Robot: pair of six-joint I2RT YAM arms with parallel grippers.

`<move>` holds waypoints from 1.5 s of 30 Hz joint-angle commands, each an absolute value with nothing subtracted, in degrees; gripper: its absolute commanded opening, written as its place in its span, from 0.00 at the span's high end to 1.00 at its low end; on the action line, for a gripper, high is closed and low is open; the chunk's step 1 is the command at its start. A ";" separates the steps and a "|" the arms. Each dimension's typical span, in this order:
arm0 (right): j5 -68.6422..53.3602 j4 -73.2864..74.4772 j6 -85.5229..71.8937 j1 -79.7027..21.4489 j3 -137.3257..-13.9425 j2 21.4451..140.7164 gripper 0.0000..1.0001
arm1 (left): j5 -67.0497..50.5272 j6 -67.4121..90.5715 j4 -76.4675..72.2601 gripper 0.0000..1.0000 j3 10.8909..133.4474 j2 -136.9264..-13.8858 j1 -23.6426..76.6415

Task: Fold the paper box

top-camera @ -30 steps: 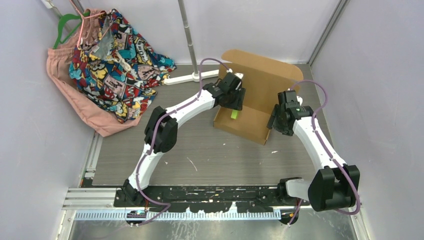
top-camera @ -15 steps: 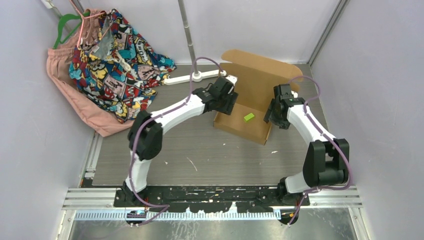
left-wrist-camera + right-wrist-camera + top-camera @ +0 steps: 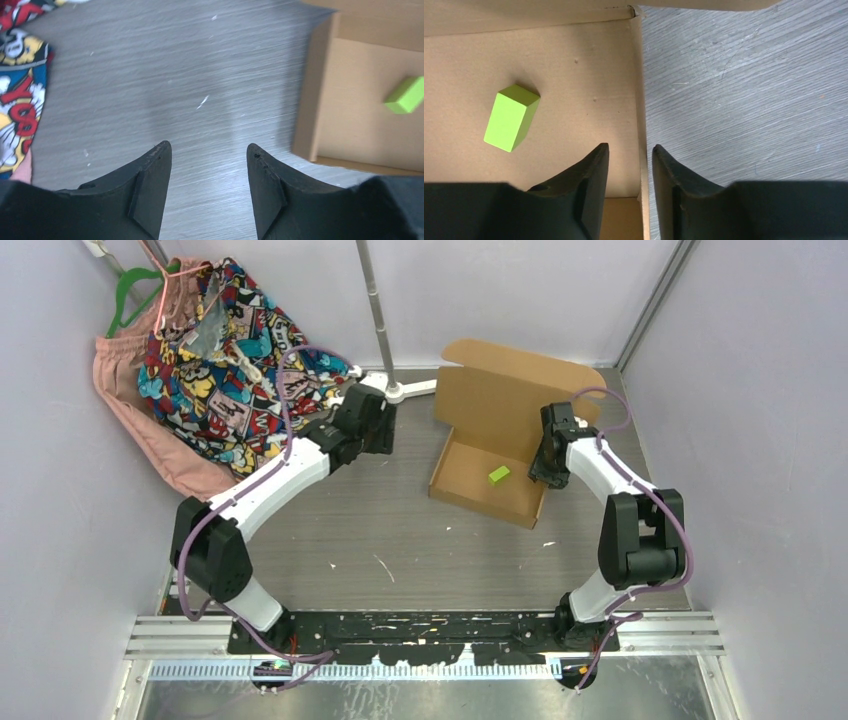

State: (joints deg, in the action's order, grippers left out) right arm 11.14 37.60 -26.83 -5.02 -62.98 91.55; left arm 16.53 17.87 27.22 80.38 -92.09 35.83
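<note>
The paper box (image 3: 481,497) is a brown cardboard tray at the back right of the table, its lid (image 3: 515,400) standing up behind. A green block (image 3: 499,475) lies inside it. My left gripper (image 3: 385,430) hangs open over bare table left of the box, whose left wall (image 3: 311,100) shows at the right of the left wrist view; nothing is between its fingertips (image 3: 162,150). My right gripper (image 3: 545,468) is open and straddles the box's right wall (image 3: 640,125), one finger inside and one outside. The green block (image 3: 510,117) lies left of it.
A heap of patterned and pink clothes (image 3: 225,365) with a green hanger (image 3: 130,290) fills the back left corner. A white stand with a metal pole (image 3: 375,310) rises behind the box. Walls enclose the table on three sides.
My left arm has drawn back leftward from the box, leaving the green block inside. The right gripper has shifted onto the box's right wall and its jaws have narrowed.
</note>
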 commanded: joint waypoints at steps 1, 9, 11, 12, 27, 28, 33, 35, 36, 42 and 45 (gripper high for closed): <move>10.30 35.08 -25.58 -5.61 -62.08 90.32 0.63 | 17.90 20.58 25.70 0.43 76.54 -87.48 32.94; 12.00 35.84 -24.08 -11.52 -60.38 86.49 0.75 | 19.83 21.97 26.82 0.44 72.42 -81.72 31.52; 13.83 36.07 -23.40 -14.17 -60.50 85.89 0.76 | 20.13 22.54 27.01 0.44 71.19 -80.18 31.47; 14.32 36.24 -23.00 -15.49 -60.66 85.75 0.77 | 20.33 22.73 27.13 0.44 70.74 -79.42 31.44; 17.94 34.22 -22.96 -33.10 -56.20 81.78 0.82 | 22.49 25.50 29.31 0.44 62.45 -68.22 31.07; 17.79 34.14 -23.41 -33.32 -56.01 81.74 0.82 | 22.92 25.63 29.69 0.44 62.29 -67.81 31.15; 17.21 33.91 -24.41 -33.83 -56.10 81.97 0.77 | 23.89 25.84 29.07 0.44 61.02 -66.38 30.97; 17.56 34.39 -24.66 -34.05 -55.93 80.38 0.61 | 24.29 25.38 28.59 0.44 61.29 -66.62 30.90; 18.27 34.59 -24.82 -34.08 -55.68 78.79 0.53 | 24.32 25.18 28.52 0.43 61.65 -66.70 30.79; 22.28 38.68 -22.67 -34.04 -59.33 67.67 0.14 | 20.90 22.34 27.31 0.31 65.04 -67.11 30.42; 24.93 36.08 -20.26 -33.94 -60.98 62.13 0.00 | 19.21 21.08 27.07 0.24 66.69 -66.30 30.40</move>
State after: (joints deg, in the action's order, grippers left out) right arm 19.49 38.52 -23.05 -33.71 -56.82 69.06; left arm 21.23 23.49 30.24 62.59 -67.94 30.65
